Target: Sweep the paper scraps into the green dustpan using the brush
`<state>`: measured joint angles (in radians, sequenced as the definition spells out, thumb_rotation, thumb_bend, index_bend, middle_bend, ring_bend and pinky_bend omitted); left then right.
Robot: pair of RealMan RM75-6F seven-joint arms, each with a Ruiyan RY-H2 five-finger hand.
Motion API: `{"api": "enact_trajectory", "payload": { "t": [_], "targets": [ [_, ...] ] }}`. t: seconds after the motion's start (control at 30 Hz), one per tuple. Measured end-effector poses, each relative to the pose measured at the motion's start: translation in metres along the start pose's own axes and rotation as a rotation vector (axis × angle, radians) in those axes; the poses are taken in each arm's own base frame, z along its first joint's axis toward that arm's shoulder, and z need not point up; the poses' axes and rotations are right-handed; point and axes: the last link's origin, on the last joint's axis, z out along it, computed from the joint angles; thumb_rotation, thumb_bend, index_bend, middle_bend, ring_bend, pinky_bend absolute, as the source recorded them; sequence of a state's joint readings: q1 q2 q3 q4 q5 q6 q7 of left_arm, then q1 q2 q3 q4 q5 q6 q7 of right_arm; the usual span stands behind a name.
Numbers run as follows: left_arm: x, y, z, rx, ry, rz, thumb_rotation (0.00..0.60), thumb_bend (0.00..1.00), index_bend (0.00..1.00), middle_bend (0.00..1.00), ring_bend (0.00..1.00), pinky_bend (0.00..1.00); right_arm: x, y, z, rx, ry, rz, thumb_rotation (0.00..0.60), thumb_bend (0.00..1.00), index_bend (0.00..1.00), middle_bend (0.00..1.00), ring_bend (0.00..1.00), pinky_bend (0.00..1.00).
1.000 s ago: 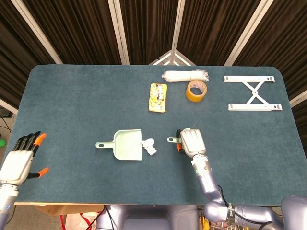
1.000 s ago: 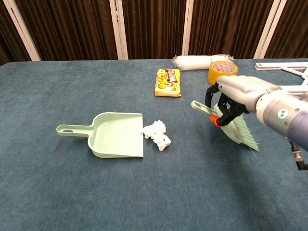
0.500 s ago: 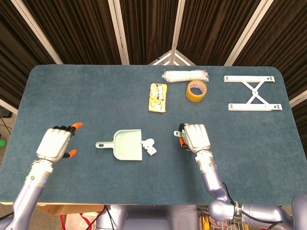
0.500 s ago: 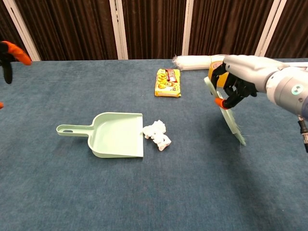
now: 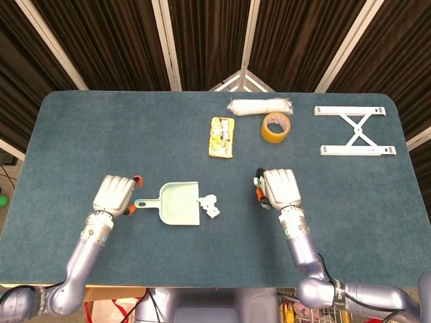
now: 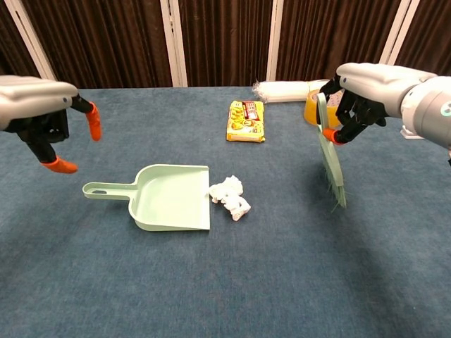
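The green dustpan [image 5: 180,202] [image 6: 171,198] lies flat, handle to the left, mouth facing right. White paper scraps [image 5: 209,204] [image 6: 230,198] sit right at its open edge. My right hand [image 5: 279,188] [image 6: 366,88] grips the handle of the pale green brush [image 6: 330,154], which hangs bristles-down above the table, well right of the scraps. In the head view the hand hides most of the brush. My left hand [image 5: 114,194] [image 6: 39,105] hovers above the dustpan's handle end, fingers apart, holding nothing.
A yellow snack packet [image 5: 221,136], a roll of tape [image 5: 276,127], a white bundle [image 5: 260,106] and a white folding frame [image 5: 355,131] lie along the far side of the blue table [image 5: 101,134].
My left hand has swept in from the left edge to just above the dustpan handle. My right hand has lifted the brush and turned it upright, bristles down.
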<state>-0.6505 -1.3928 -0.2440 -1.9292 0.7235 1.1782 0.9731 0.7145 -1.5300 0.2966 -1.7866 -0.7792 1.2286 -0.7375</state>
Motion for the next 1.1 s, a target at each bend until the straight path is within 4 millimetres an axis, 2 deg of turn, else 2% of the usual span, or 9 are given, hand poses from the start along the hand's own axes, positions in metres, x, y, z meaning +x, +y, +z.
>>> {"api": "enact_trajectory", "payload": {
  "t": [0.43, 1.1],
  "targets": [
    [-0.017, 0.027, 0.023, 0.099, -0.154, 0.003, 0.600, 0.37, 0.37, 1.00, 1.00, 1.00, -0.002, 0.010, 0.001, -0.017, -0.009, -0.003, 0.600, 0.47, 0.83, 0.85, 0.92, 0.78],
    [-0.037, 0.039, 0.031, 0.116, -0.191, 0.026, 0.600, 0.42, 0.45, 1.00, 1.00, 1.00, -0.005, 0.017, 0.002, -0.024, -0.018, -0.004, 0.600, 0.47, 0.83, 0.85, 0.92, 0.78]
  ]
}}
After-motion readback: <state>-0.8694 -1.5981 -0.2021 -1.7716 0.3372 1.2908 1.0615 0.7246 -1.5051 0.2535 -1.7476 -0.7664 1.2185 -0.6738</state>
